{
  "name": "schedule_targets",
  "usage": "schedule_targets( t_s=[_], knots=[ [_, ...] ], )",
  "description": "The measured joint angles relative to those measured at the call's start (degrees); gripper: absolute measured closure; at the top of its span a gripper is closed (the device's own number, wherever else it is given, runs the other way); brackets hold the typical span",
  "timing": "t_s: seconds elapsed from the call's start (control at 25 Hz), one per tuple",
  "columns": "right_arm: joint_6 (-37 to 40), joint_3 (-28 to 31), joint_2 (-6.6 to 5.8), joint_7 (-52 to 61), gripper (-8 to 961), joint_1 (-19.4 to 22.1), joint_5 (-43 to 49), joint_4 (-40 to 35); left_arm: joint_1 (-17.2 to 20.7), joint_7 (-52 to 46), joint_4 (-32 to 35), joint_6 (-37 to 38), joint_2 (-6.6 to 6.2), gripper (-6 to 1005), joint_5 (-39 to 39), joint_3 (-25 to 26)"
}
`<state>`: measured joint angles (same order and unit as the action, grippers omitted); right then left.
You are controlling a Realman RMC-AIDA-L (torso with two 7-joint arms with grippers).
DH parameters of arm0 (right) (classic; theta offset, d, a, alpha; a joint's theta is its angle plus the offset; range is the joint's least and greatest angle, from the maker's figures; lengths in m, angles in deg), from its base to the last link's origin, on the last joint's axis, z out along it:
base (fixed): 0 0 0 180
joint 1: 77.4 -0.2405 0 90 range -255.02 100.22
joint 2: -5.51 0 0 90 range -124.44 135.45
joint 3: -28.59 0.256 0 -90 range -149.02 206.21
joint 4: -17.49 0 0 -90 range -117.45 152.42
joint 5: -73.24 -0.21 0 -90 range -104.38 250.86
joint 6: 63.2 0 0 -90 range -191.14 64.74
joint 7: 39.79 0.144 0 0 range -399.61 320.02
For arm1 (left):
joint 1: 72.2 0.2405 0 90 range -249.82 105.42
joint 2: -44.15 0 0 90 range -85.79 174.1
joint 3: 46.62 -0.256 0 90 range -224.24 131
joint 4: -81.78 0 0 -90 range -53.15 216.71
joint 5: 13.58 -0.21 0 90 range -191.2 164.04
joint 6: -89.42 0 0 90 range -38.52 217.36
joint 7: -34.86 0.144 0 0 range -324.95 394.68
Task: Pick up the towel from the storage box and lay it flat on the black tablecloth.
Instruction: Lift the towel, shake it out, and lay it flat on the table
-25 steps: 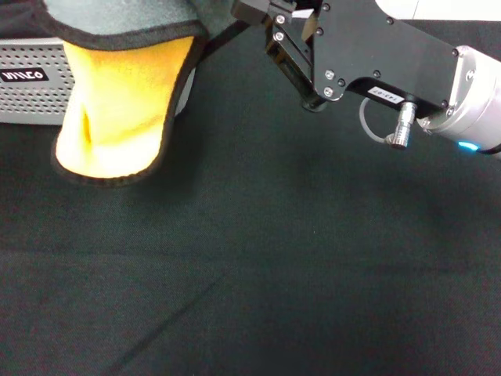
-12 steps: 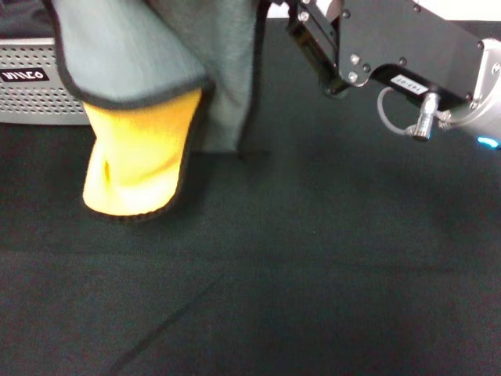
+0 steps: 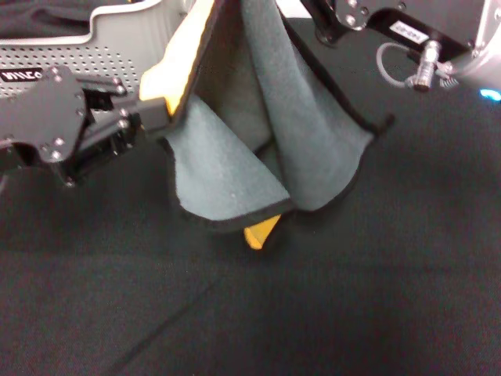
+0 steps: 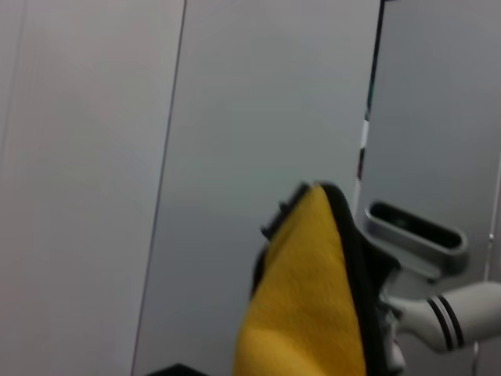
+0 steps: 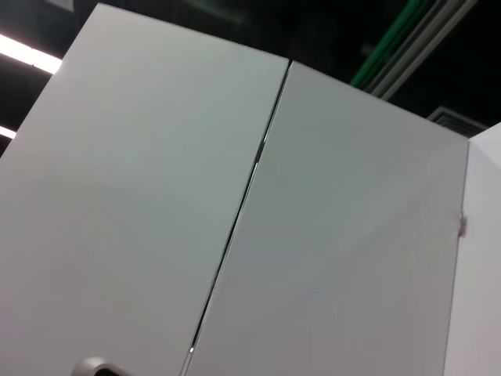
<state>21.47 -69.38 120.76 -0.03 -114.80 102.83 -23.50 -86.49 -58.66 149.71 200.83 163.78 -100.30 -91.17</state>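
Observation:
The towel (image 3: 305,141) hangs over the black tablecloth (image 3: 329,313), grey-teal face toward me, with a yellow strip along its upper left edge and a yellow tip at the bottom. My right gripper (image 3: 301,6) is at the top edge of the head view, shut on the towel's upper part. From the left, my left gripper (image 3: 160,110) reaches in and is shut on the towel's yellow-backed side edge. The left wrist view shows the yellow face of the towel (image 4: 305,305) close up. The storage box (image 3: 102,55) stands at the back left, behind the left gripper.
A dark fabric bundle (image 3: 39,16) lies in the box at the top left. The box carries a black label (image 3: 22,76) on its front wall. Both wrist views otherwise show mostly grey wall panels. The tablecloth has a faint crease at the front left.
The towel has swung right and opened up, grey face now showing. My left gripper came in from the left, shut on its side edge. The right gripper rose toward the upper right.

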Motion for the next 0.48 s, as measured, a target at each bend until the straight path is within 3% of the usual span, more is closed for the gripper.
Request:
schedule_targets(
  t_s=[0.28,0.48],
  knots=[
    [-4.3,2.52,0.13,3.09,947,-1.02,5.2,-5.09,-1.56,4.85,-7.23,-0.11,-0.08,899,-1.67,-1.17],
    [-6.88,2.72,0.34,3.98,947,-1.8,7.25,-7.01,-1.79,7.5,-10.03,-0.13,-0.01,807,-1.69,-1.2]
  ],
)
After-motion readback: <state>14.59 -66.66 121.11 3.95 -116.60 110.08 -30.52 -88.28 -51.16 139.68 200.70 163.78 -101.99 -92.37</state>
